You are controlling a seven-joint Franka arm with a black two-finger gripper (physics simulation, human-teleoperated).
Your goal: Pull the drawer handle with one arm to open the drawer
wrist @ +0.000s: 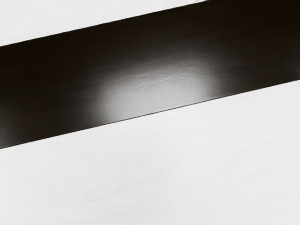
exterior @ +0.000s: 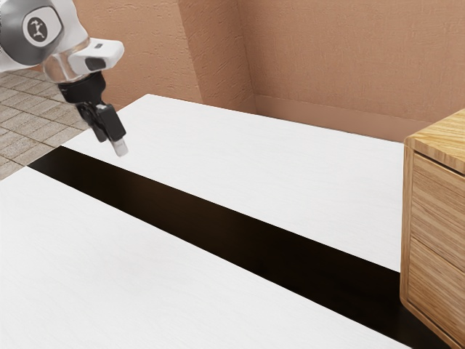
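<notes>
White desk (exterior: 109, 283) of matte, faintly grained board lies closest to us. Across it runs a glossy black band (exterior: 218, 225), slanting from the exterior view's left down toward its right. On both sides of the band the same white surface carries on. Beyond the band's far side a plain brown wall (exterior: 327, 51) closes the room. Past the band's end at the exterior view's left, a patch of grey tiled floor (exterior: 29, 123) shows beside the desk.

At the band's end on the exterior view's right stands a light-wood cabinet (exterior: 436, 240), box-shaped, its foot resting where the band meets it. Level seams split its face into drawer fronts (exterior: 432, 211), stacked one above another. As far as we can see, they sit flush with the body. What they hold is hidden, and we cannot make out the handle.

Our white and grey arm (exterior: 43, 36) comes in above the band's opposite end, well apart from the cabinet. Its black hand (exterior: 120, 147) points down at a slant and hangs in the air over that end, touching neither band nor desk. We cannot tell how far the hand is open, and we see nothing in its grasp. From the wrist, the band (wrist: 140, 84) lies below the hand with a soft sheen on it, white desk (wrist: 187, 178) on either side.
</notes>
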